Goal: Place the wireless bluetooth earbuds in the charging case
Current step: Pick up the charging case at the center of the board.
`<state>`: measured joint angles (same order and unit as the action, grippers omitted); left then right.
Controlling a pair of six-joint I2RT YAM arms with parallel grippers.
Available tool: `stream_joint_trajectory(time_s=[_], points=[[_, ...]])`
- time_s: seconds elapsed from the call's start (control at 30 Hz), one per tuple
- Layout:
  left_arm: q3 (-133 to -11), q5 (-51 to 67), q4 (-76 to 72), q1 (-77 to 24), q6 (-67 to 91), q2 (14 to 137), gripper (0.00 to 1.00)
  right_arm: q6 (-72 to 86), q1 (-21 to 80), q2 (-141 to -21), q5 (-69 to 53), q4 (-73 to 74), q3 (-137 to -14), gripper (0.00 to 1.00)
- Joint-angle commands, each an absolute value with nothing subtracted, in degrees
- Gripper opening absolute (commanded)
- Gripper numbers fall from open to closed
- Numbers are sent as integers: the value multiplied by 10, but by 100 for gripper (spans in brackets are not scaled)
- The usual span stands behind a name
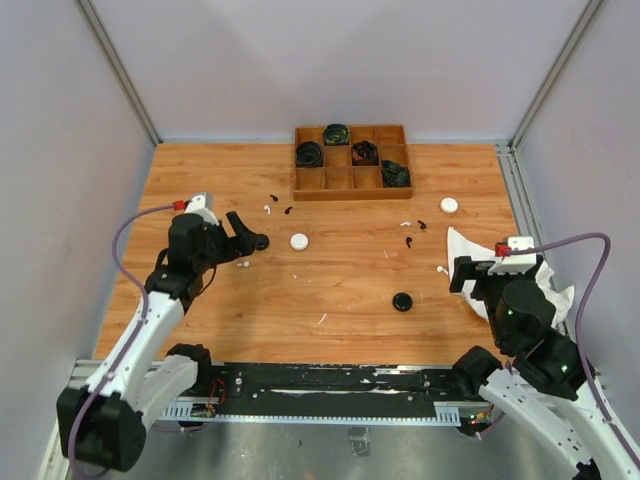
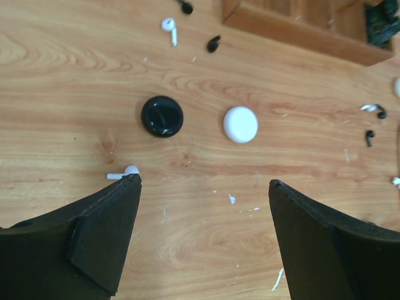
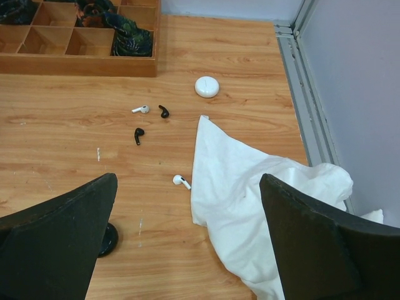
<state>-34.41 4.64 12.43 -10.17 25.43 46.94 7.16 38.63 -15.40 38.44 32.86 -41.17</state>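
Left gripper [image 2: 205,181] stands wide open, holding nothing; a white earbud [image 2: 125,172] peeks out at its nine-o'clock fingertip, partly hidden. Black case [image 2: 162,115] at eleven, white case [image 2: 240,124] at one. Right gripper [image 3: 189,177] is also wide and empty; a second white bud [image 3: 181,182] lies between its tips, beside the cloth [image 3: 250,194]. Another dark case [image 3: 107,240] at seven is mostly hidden behind a finger

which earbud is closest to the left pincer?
The white earbud lying right at one fingertip of the left pincer, on the near side of the black case. The other earbuds all lie farther off.
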Motion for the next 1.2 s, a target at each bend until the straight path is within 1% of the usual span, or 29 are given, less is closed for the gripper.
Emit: stream_joint_trajectory(time_s=[0.0,0.1,0.2,0.6,0.8,1.0,1.1,1.17], points=[[-386,24,102,-103,254,569,87,65,392,-169,369,326,-414,99],[-409,11,103,-103,244,648,86,61,391,-171,355,320,-412,99],[-424,8,92,-104,238,707,83,57,392,-173,349,320,-412,98],[-511,-44,63,-139,211,879,78,47,387,-161,344,310,-402,99],[-548,-87,87,-153,200,950,76,46,383,-165,340,309,-401,99],[-559,-109,97,-162,192,987,75,44,377,-170,333,306,-401,99],[-563,-102,95,-165,189,1002,70,43,375,-172,328,305,-401,98],[-568,-98,100,-170,190,1010,66,43,374,-173,324,305,-401,99]])
